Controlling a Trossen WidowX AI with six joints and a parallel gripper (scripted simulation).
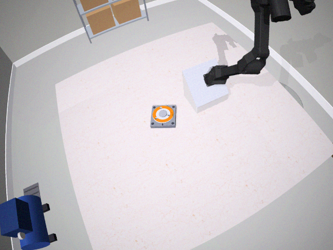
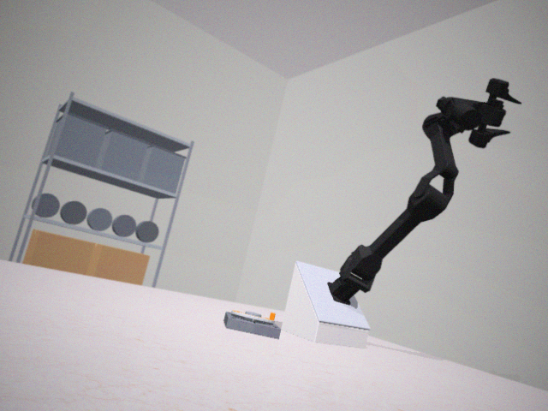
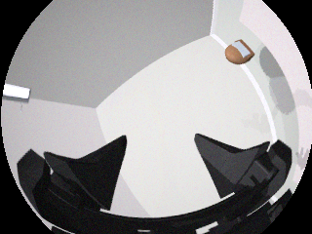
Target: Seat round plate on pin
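Near the middle of the pale table (image 1: 188, 174) lies the grey square base (image 1: 163, 124), and on it sits the round plate (image 1: 163, 113) with its orange ring around a light centre post (image 1: 162, 113). In the exterior view the plate's orange tab (image 2: 271, 315) stands up at the side of the base nearest the white wedge-shaped pedestal (image 1: 200, 92) — whether the plate is flat or tilted I cannot tell. The black arm (image 2: 425, 203) rises from this pedestal and reaches high, away from the plate. Its hand (image 2: 502, 116) is far above the table, well apart from the base, and it points toward the wall. The two fingers stand wide apart — nothing is between them.
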